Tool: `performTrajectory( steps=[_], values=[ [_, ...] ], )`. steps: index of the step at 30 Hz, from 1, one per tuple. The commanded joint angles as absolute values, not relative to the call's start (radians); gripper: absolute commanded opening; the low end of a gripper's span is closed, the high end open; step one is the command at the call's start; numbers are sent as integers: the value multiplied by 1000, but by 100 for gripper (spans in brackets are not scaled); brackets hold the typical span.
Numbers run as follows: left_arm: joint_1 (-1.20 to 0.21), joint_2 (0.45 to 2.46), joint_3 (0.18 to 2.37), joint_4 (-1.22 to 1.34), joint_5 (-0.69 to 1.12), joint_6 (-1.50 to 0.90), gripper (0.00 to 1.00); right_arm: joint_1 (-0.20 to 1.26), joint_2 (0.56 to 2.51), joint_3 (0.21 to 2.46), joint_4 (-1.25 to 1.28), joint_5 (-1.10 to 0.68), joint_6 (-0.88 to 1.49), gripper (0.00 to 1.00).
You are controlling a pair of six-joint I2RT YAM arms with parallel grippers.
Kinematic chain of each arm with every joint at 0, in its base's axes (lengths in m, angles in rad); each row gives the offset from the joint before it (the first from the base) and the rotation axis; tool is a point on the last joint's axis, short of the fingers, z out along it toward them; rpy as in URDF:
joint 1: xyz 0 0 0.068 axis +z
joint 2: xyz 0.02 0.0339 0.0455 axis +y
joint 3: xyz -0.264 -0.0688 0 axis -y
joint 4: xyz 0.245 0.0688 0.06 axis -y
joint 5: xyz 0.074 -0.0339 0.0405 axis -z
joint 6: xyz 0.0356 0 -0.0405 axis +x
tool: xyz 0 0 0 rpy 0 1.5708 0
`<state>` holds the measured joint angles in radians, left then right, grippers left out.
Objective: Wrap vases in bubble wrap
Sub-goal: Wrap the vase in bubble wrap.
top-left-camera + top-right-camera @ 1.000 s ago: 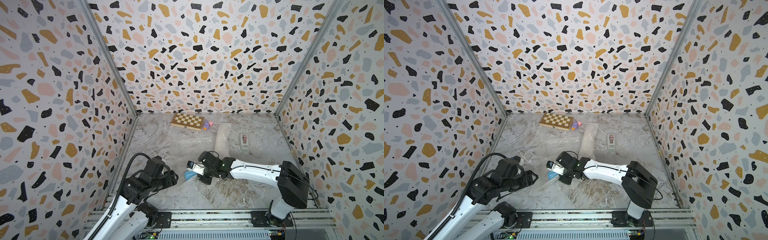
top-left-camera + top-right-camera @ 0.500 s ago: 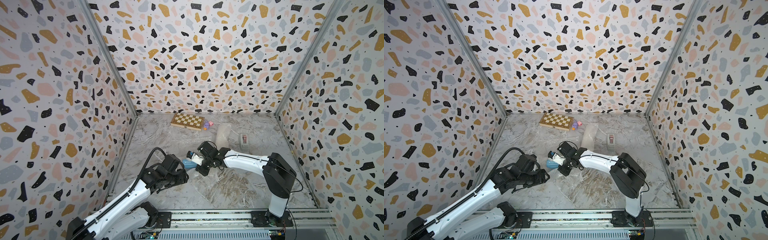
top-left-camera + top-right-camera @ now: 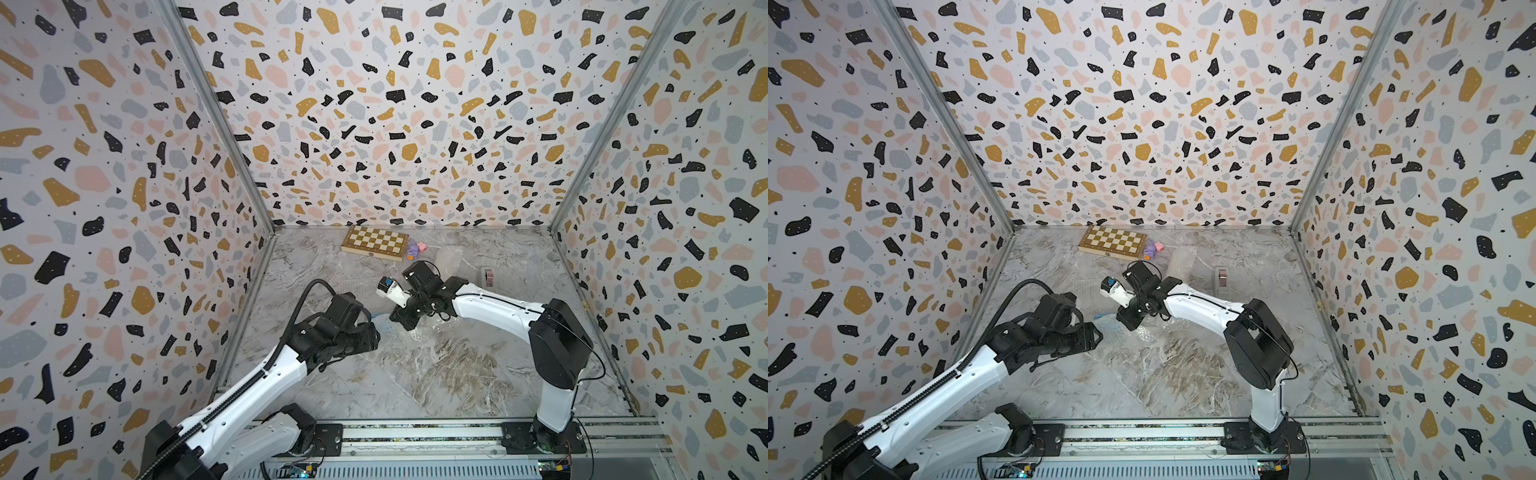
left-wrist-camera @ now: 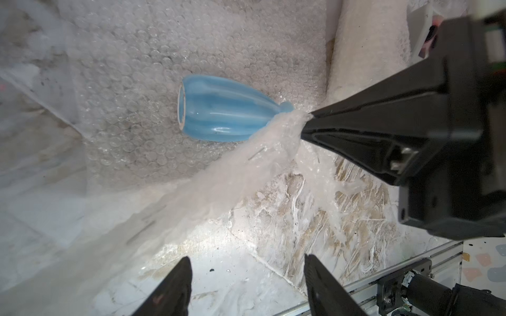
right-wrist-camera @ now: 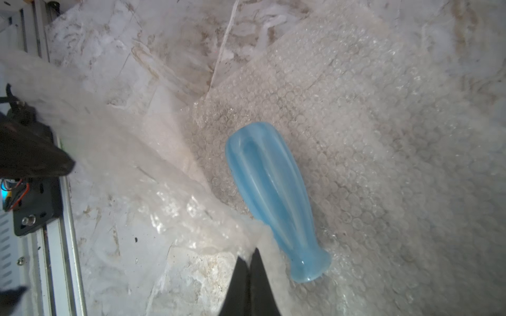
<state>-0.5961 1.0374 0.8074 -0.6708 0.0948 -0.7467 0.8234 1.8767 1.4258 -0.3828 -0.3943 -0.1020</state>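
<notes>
The light blue vase [image 4: 219,115] lies on its side on the spread bubble wrap [image 4: 131,90], which covers the marble desk [image 4: 273,224] under and around it. Its ribbed body is bare on top. The right gripper [image 4: 306,120] sits just beside the vase's narrow neck, its jaws pressed together on a bunched edge of the wrap. From that pinch a fold of the sheet rises off the desk and runs along the vase's side, touching the body near the neck (the right wrist view shows the same pinch, the black fingertips [image 5: 239,276] closed with film between them).

The left gripper [image 4: 246,262] hangs over bare desk on the far side of that lifted fold from the vase, near it but not touching. Its jaws stand well apart with nothing between them. In a top view the vase shows only as a sliver of blue [image 3: 377,321] between the two grippers.

Past the vase's neck end, beyond the right gripper, lies the cream vase [image 4: 364,54], also on its side, its pale surface covered in bubbled plastic. Farther from the blue vase in that direction sits a tape dispenser [image 3: 488,276]. A chessboard [image 3: 374,243] lies well apart from the vase, against the back wall
</notes>
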Motion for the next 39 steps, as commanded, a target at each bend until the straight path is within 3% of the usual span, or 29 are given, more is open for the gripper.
performTrajectory(
  steps=[1, 23, 26, 28, 32, 35, 37, 39],
  values=[
    [-586, 1111, 865, -624, 76, -690, 64, 796, 1913, 1501, -446, -427, -93, 0],
    [-444, 1503, 1009, -441, 43, -618, 64, 728, 2079, 1646, -509, -467, -126, 3],
    [-440, 1552, 1005, -424, 51, -619, 63, 710, 2060, 1647, -507, -474, -117, 11],
    [-431, 1584, 1006, -415, 76, -621, 62, 700, 2037, 1642, -502, -474, -110, 24],
    [-430, 1605, 1006, -400, 77, -624, 62, 670, 1961, 1613, -502, -441, -90, 37],
    [-426, 1643, 1035, -427, 95, -601, 62, 649, 1844, 1545, -450, -399, -84, 39],
    [-426, 1666, 1050, -441, 114, -594, 62, 652, 1770, 1502, -404, -403, -92, 47],
    [-423, 1667, 1047, -441, 126, -596, 62, 673, 1729, 1467, -376, -378, -121, 48]
  ],
)
